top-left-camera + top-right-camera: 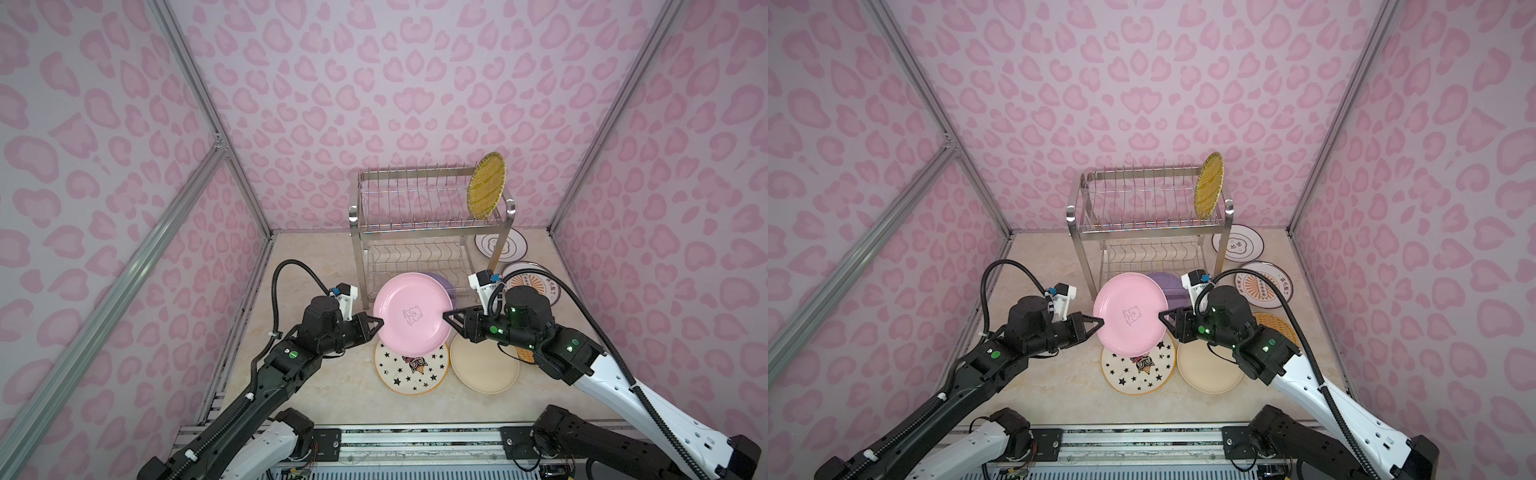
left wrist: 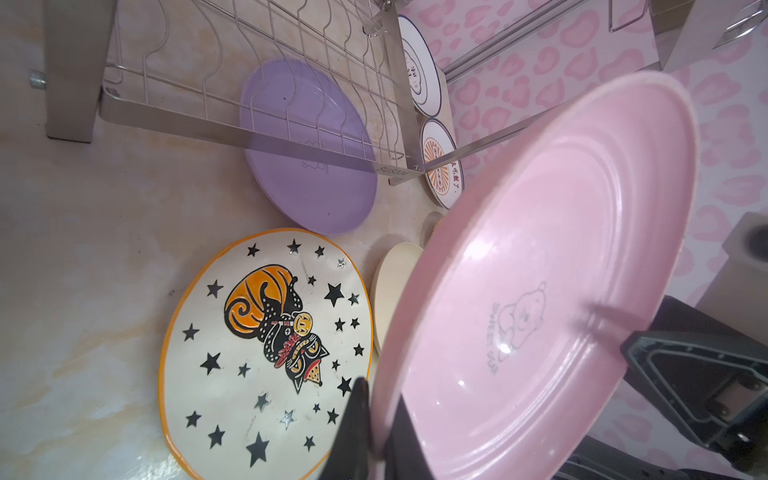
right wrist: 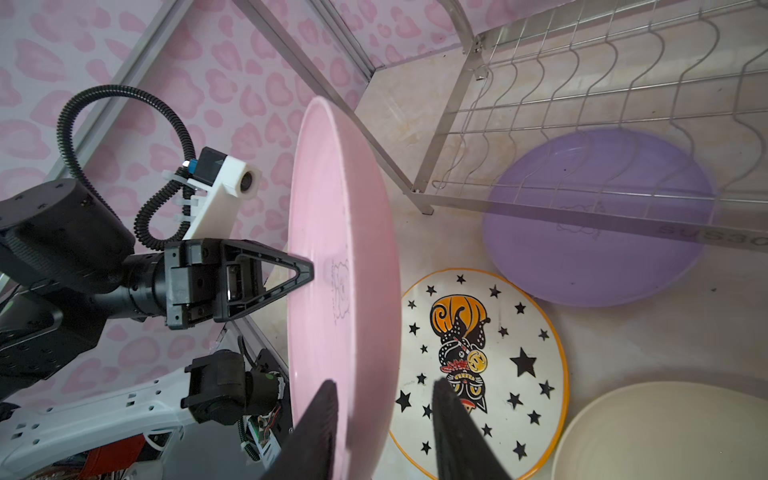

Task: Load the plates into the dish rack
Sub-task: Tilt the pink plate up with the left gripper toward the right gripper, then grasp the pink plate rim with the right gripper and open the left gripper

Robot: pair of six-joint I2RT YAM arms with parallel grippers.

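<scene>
A pink plate (image 1: 411, 316) (image 3: 332, 249) hangs tilted above the table in front of the dish rack (image 1: 428, 224). My left gripper (image 1: 379, 322) (image 2: 382, 415) is shut on its left rim. My right gripper (image 1: 446, 314) (image 3: 384, 382) straddles the opposite rim, one finger on the plate's face, the other still a gap away from its back. One wicker plate (image 1: 486, 189) stands upright at the right end of the rack's top tier. Flat on the table lie a lilac plate (image 2: 307, 145), a star-patterned plate (image 1: 411, 372) and a cream plate (image 1: 484, 365).
Two dark-rimmed printed plates (image 1: 500, 243) (image 1: 536, 278) lie right of the rack. A second wicker plate (image 1: 1277, 324) peeks out under my right arm. Pink patterned walls close in on three sides, and the lilac plate sits partly under the rack's lower tier.
</scene>
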